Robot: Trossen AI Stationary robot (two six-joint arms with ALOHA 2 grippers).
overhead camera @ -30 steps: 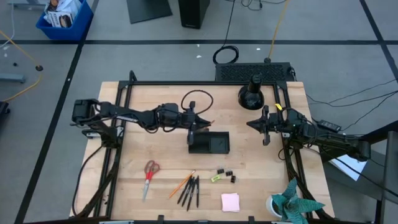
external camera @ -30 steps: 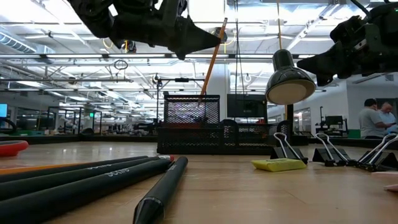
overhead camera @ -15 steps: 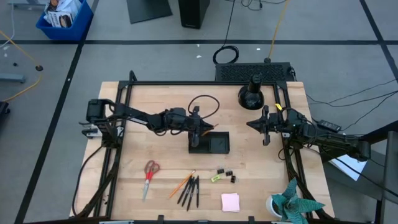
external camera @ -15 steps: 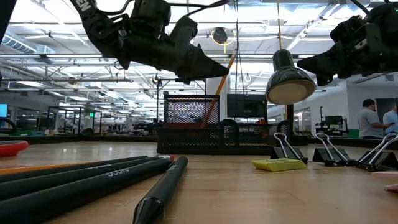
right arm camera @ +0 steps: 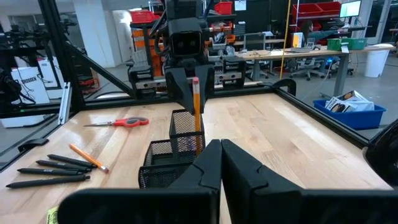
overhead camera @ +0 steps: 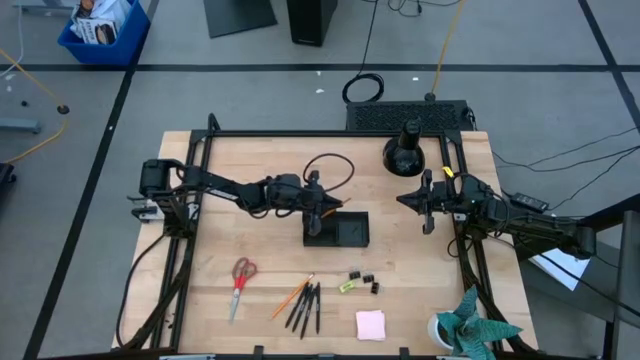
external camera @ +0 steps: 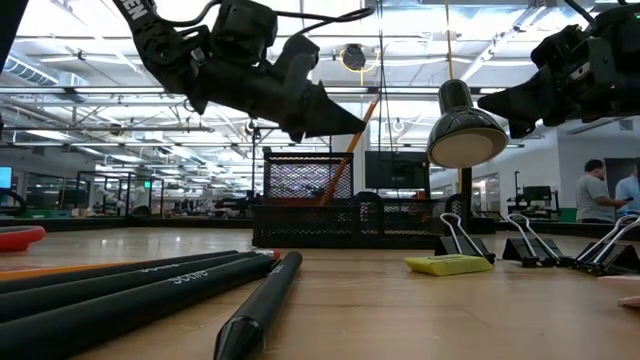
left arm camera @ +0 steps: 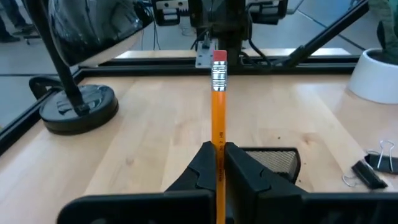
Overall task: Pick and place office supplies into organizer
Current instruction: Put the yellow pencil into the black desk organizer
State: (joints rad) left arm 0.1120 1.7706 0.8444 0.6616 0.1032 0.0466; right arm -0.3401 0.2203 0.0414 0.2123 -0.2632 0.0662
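The left hand (overhead camera: 318,212) pinches an orange pencil (left arm camera: 218,118) and holds it tilted over the organizer (overhead camera: 338,229), its tip down in the taller mesh compartment, so this first placement looks nearly done. The right hand (overhead camera: 428,213) waits pressed together and empty, above the bench (overhead camera: 250,165) to the organizer's right. Still lying on the bench are the red-handled scissors (overhead camera: 240,283), another orange pencil (overhead camera: 292,295), the black pens (overhead camera: 306,306), the binder clips (overhead camera: 364,280), a small yellow item (overhead camera: 346,286) and the pink sticky-note pad (overhead camera: 371,324). The pens carry light lettering in the low view, too small to read.
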